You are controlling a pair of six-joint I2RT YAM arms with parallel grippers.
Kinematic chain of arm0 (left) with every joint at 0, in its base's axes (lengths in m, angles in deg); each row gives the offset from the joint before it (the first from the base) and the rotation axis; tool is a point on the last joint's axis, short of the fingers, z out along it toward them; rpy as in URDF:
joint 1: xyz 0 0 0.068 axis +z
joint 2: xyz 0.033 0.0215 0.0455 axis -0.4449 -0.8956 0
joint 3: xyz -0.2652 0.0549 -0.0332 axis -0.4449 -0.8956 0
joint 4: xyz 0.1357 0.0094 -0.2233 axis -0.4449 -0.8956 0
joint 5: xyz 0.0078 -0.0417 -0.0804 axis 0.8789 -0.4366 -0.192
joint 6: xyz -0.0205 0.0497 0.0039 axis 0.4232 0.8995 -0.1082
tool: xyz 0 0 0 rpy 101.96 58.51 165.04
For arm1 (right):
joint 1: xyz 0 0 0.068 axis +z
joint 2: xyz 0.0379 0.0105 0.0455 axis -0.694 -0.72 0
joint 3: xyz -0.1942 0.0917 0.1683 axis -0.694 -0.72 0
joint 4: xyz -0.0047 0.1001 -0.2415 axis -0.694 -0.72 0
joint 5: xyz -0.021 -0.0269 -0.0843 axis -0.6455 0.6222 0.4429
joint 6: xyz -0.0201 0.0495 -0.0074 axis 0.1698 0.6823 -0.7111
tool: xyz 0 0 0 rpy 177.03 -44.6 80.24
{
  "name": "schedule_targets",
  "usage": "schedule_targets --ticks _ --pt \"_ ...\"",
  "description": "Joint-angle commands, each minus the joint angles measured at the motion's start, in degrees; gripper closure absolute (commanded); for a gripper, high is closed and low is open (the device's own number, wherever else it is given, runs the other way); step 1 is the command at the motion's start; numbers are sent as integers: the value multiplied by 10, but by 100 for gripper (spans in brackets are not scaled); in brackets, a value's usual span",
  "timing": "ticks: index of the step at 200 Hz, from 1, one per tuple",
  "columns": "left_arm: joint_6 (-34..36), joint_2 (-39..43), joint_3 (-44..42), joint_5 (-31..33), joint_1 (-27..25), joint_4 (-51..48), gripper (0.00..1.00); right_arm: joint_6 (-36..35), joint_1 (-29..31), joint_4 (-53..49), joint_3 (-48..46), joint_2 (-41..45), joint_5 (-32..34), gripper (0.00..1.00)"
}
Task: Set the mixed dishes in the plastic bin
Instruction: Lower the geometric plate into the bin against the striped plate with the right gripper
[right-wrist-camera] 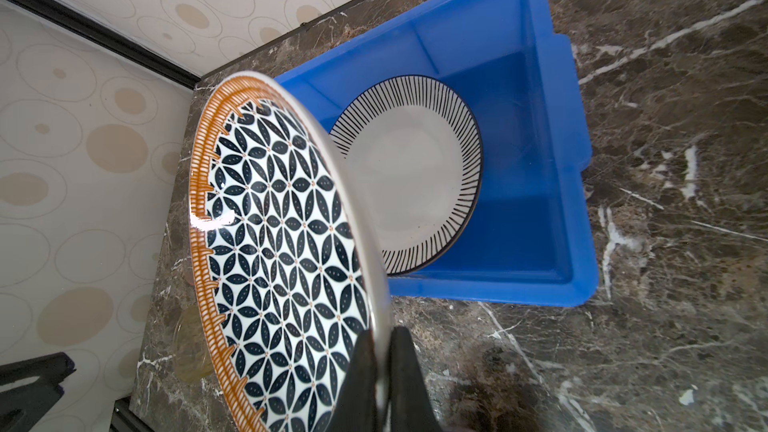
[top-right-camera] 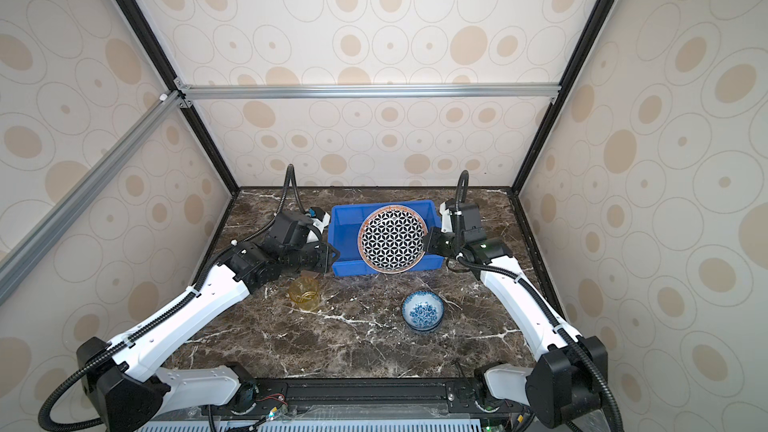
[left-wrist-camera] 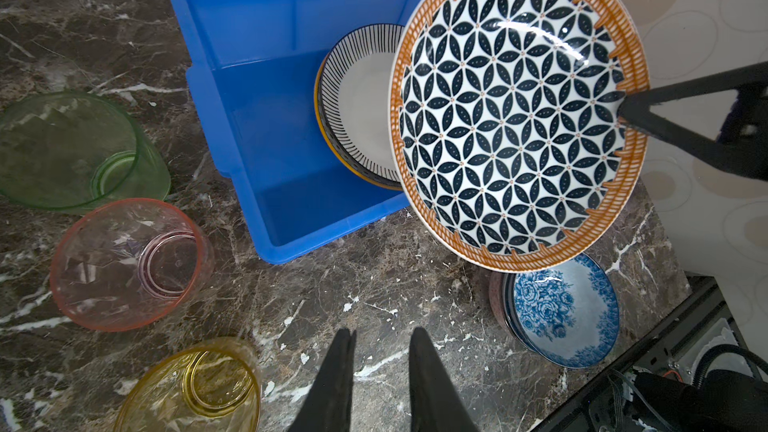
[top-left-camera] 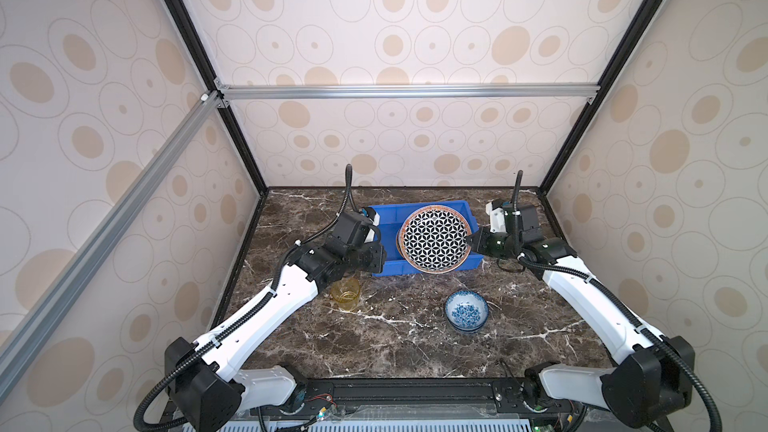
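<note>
My right gripper (right-wrist-camera: pixel 380 338) is shut on the rim of the black-white geometric plate (top-left-camera: pixel 434 241) with an orange border. It holds the plate tilted above the right half of the blue plastic bin (top-left-camera: pixel 386 218). A striped plate (right-wrist-camera: pixel 411 176) lies inside the bin, flat on top of another dish. My left gripper (left-wrist-camera: pixel 382 332) hangs open and empty over the marble, just left of the bin's near corner (top-right-camera: pixel 334 257). On the table stand a yellow cup (top-left-camera: pixel 345 293), a pink cup (left-wrist-camera: pixel 129 263), a green cup (left-wrist-camera: pixel 70 151) and a blue-floral bowl (top-left-camera: pixel 466 310).
The left arm hides the pink and green cups in both top views. The blue-floral bowl (left-wrist-camera: pixel 561 309) sits on top of another dish. Patterned walls close the table at the back and sides. The left end of the bin floor (left-wrist-camera: pixel 257 97) is bare.
</note>
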Motion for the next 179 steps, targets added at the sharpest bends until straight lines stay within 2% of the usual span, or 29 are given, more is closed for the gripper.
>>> schedule_targets --ticks 1,179 --pt "18 -7 27 6 -4 9 76 26 -16 78 14 0 -38 100" --pt "44 -58 45 -12 1 40 76 56 -55 135 59 -112 -85 100"
